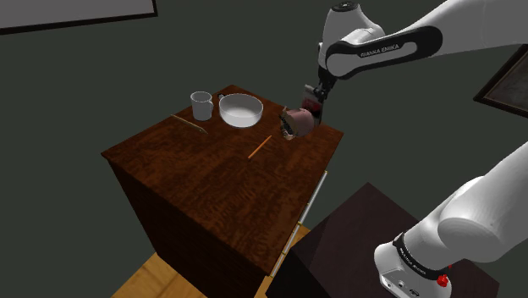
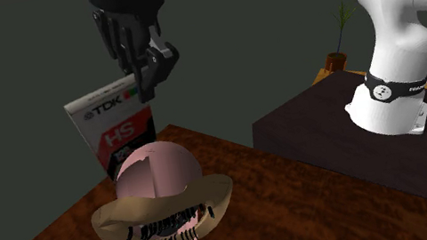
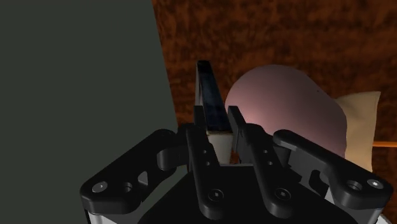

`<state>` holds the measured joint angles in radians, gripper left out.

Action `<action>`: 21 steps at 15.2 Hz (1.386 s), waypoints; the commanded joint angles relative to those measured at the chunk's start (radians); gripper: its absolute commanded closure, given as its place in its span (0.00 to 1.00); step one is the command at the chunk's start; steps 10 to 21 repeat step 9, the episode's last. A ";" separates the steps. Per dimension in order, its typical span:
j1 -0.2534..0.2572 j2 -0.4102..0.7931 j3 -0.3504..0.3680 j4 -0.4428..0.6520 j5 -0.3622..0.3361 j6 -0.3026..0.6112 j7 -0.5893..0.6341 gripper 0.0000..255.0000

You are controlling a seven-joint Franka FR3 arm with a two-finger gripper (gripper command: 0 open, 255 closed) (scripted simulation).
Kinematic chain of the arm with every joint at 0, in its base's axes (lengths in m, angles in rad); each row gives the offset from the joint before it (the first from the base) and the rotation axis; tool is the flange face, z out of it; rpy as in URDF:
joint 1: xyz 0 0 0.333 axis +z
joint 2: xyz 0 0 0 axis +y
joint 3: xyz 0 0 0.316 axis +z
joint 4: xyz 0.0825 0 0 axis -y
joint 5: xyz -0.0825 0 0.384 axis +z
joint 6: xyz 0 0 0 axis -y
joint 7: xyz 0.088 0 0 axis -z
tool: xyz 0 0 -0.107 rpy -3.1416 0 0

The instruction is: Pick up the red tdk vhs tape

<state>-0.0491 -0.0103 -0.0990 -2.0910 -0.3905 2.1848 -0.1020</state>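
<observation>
Rises as a white arm (image 1: 474, 220) from the dark stand (image 1: 360, 229) at the shoulder view's lower right, arches high, then reaches back toward that view's left with the wrist turned down over the table's far corner. Ends in a black gripper (image 1: 315, 100), pointing downward and clenched on the red tdk vhs tape (image 2: 114, 128) — fingers (image 3: 247, 141) pressed against both flat faces near its upper edge in the wrist view. Holds the tape upright and a little tilted in the second exterior view, label toward the camera, just behind a hat (image 2: 163, 200). No telling there about contact between the tape's lower end and the wood, with the hat's pink crown in the way.

Across the dark wooden table (image 1: 211, 186), from the shoulder view's left: a thin pale stick (image 1: 189, 124), a white mug (image 1: 200, 105) just beside a white bowl (image 1: 240, 110), an orange pencil (image 1: 260, 146) lying apart toward the middle, then the hat with its tan brim at the corner beneath the gripper.

Around it, a dark grey wall (image 2: 10, 51) — with a framed picture (image 1: 76, 13) at the shoulder view's upper left and another frame (image 1: 506, 85) at its right edge. Pale wooden floor (image 1: 161, 275) at the table's foot. At the second exterior view's right, beyond the stand, a potted plant (image 2: 338, 43).
</observation>
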 commanded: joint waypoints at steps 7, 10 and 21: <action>0.004 -0.035 0.003 0.069 0.020 -0.099 -0.037 1.00; 0.004 -0.035 0.004 0.070 0.020 -0.101 -0.037 1.00; 0.004 -0.035 0.004 0.070 0.020 -0.101 -0.037 1.00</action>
